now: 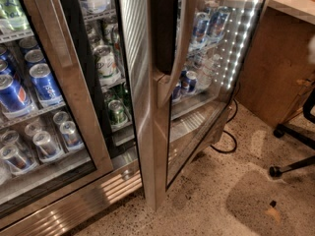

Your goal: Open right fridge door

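Note:
The right fridge door (pixel 153 132) stands swung out from the cabinet, seen nearly edge-on. It has a brushed-steel frame, a curved steel handle (pixel 183 43) and a glass pane (pixel 206 87). A bright white LED strip (pixel 242 43) runs down its far side. In the gap behind it, shelves hold green cans (pixel 106 63). The left glass door (pixel 54 97) is closed, with blue Pepsi cans (pixel 44 85) behind it. My gripper is not in view.
A wooden counter side (pixel 268 68) stands right of the open door. A black cable (pixel 224 144) loops on the speckled floor (pixel 211 200) at the door's foot. Black office-chair legs (pixel 295 151) reach in from the right edge.

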`<state>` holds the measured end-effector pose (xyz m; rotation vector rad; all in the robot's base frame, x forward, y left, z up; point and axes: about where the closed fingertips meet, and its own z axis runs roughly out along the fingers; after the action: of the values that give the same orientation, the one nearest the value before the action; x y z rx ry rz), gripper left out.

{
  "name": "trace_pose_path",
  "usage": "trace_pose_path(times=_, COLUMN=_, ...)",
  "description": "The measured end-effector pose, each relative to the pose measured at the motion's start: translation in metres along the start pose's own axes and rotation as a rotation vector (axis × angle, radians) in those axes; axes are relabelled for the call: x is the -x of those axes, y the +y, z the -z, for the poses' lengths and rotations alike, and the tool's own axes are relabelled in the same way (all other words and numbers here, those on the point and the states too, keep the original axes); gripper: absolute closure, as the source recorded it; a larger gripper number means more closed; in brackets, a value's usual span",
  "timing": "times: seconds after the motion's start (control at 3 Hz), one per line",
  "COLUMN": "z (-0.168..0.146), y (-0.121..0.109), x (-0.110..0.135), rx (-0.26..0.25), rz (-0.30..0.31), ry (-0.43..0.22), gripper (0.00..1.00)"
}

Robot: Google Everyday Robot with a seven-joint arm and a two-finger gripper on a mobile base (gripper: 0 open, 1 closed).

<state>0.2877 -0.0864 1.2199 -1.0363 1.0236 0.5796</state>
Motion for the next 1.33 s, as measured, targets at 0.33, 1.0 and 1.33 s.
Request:
trace_pose_path(times=0.33, z=-0.008, y=0.004, x=0.005, rx=0.011, rz=0.013, ry=0.006, gripper=0.00)
trace_pose_path(times=1.0, z=0.032, y=0.016, x=-0.018, rx=-0.148, rz=-0.082, ry=0.054, gripper=0.18)
trace_pose_path(times=1.33, z=0.067, y=0.023, x=-0.039, rx=-0.229, rz=-0.139, ry=0.097, gripper=0.34)
